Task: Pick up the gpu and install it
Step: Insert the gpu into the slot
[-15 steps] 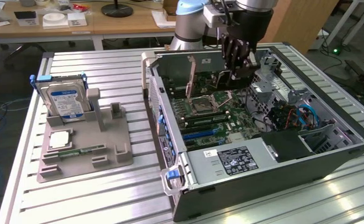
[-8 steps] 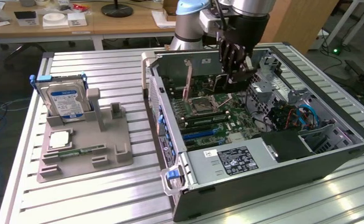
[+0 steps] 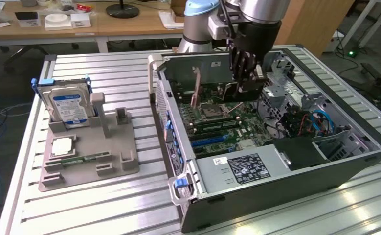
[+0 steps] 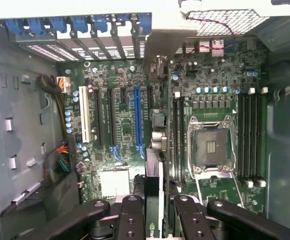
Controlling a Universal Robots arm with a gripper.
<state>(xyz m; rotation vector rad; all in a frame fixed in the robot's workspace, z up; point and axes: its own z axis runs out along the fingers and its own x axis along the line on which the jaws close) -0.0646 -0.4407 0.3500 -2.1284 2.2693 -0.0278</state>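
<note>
1. From my remote seat I see the gripper [image 3: 246, 73] lowered into the open computer case [image 3: 347, 166], a dark metal box lying on its side on the ribbed aluminium table [image 3: 112, 205].
2. The jaws are clamped on the gpu [image 4: 155, 210], a thin flat dark card held edge-on between the black fingers [image 4: 130, 220].
3. In the wrist view the card hangs above the green motherboard [image 4: 130, 125], near the long blue slot [image 4: 137, 120] and beside the square silver CPU socket [image 4: 211, 147]; whether it touches the board I cannot tell.
4. In the exterior view, a grey moulded tray [image 3: 89, 161] sits to the exterior view's left of the case, carrying the upright silver hard drive [image 3: 69, 108] with its blue label and a narrow green memory stick [image 3: 86, 159] lying flat.
</note>
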